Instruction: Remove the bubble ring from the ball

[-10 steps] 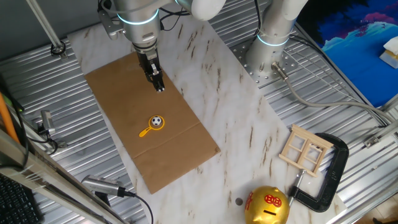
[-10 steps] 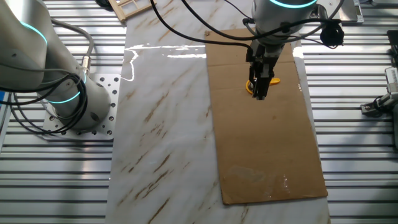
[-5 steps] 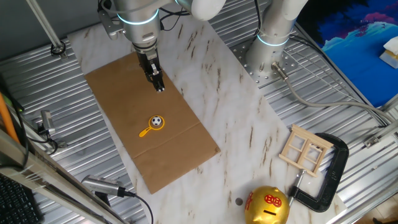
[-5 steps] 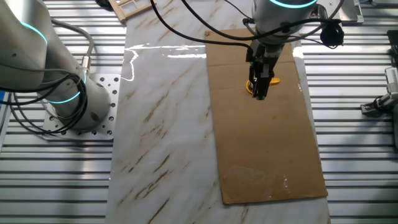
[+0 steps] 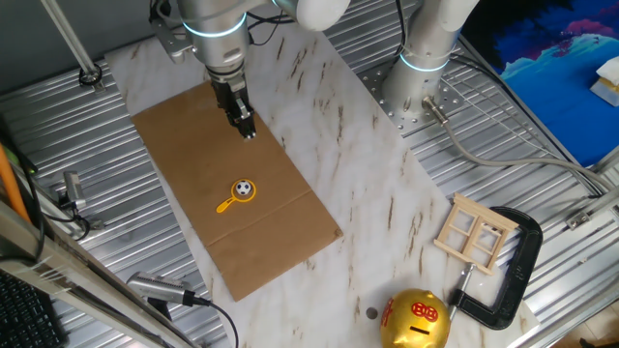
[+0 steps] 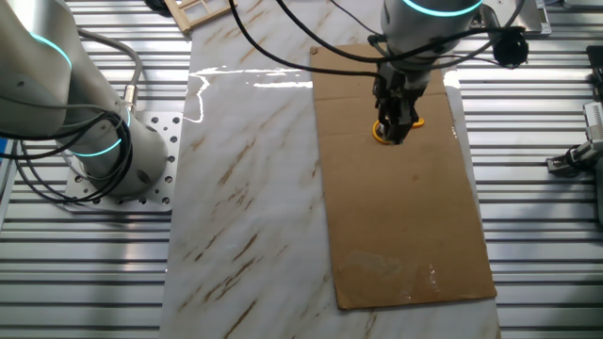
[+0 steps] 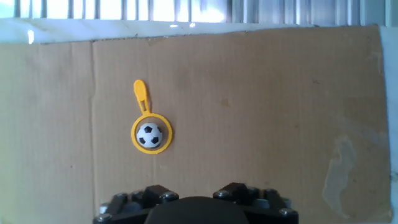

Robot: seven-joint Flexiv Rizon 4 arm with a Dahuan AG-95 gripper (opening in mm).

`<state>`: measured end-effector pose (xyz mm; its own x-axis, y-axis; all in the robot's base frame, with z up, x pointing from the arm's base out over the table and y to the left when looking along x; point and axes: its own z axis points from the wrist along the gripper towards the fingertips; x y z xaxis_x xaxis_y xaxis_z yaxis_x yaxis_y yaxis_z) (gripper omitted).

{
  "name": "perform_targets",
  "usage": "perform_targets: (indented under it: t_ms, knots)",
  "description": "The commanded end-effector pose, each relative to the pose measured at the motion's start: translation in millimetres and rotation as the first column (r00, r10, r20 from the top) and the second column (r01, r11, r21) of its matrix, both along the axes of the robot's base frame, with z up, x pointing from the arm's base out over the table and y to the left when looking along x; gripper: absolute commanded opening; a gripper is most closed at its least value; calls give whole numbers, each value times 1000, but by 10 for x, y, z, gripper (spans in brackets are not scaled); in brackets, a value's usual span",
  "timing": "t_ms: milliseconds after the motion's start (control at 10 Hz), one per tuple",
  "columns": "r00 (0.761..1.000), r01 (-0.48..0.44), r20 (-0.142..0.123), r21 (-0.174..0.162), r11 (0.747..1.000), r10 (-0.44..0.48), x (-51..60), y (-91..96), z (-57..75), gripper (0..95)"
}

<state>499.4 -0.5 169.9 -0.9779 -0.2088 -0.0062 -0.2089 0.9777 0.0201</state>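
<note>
Clamp (image 5: 503,271): black C-clamp at the near right corner of the worktop in one fixed view, lying across the marble's right edge.
Piggy bank (image 5: 416,321): shiny gold, round, red marks on top, at the near edge of the marble slab, just left of the clamp.
Wooden frame (image 5: 475,232): small pale lattice with four panes, lying flat at the slab's right edge, touching the clamp's inner side.
Marble slab (image 5: 377,184): white with brown veins, a long strip running from the near edge to the far edge over a ribbed metal table (image 5: 542,193).
Cardboard sheet (image 5: 208,208): brown, flat on the slab's left side, creased across its near third.
Bubble ring (image 5: 238,195): yellow-orange, flat on the cardboard near the crease, its loop around the ball, handle pointing toward the left edge.
Ball (image 5: 245,188): white with black patches, sitting inside the loop; in the hand view (image 7: 149,134) it fills most of the ring (image 7: 150,129).
Gripper (image 5: 247,129): black, pointing down over the cardboard's far half, well apart from ring and ball, holding nothing; how far its fingers are parted I cannot tell.
Arm base (image 5: 423,72): white column bolted to a plate at the far right of the slab, cables trailing off it.
Room: blue patterned cloth (image 5: 561,68) beyond the right edge; a keyboard corner (image 5: 24,314) at the near left.
</note>
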Motion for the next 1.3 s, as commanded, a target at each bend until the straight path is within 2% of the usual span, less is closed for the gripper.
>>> perform_targets:
  t_ms: [100,700,1000,1300]
  knots:
    - [980,-196,-13,27,980,197,6,5,1,0]
    - [988,-152,-10,45,987,152,5,6,3,0]
    - [996,-82,-11,58,995,83,14,13,3,0]
    - [999,-49,-20,56,997,51,181,105,12,0]
